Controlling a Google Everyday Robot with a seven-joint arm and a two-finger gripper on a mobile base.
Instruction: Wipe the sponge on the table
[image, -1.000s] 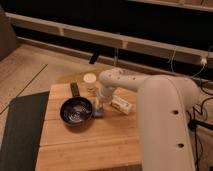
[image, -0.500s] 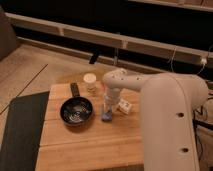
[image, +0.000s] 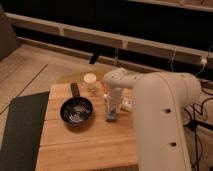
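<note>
Pinching sponge (image: 111, 119) with gripper (image: 112, 113) pointed down, pressing it onto table (image: 85, 146) just right of black bowl (image: 76, 110), in front of white cup (image: 90, 80) near far edge.

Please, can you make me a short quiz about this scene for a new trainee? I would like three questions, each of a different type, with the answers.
1. True or false: the gripper is directly above the black bowl.
2. Which thing is right under the gripper, on the table? A) the small black bar B) the sponge C) the white cup
3. Fill in: the dark grey mat is at the picture's ___ edge.

Key
1. False: the gripper is to the right of the bowl, pointing down and shut on the sponge.
2. B
3. left
</note>
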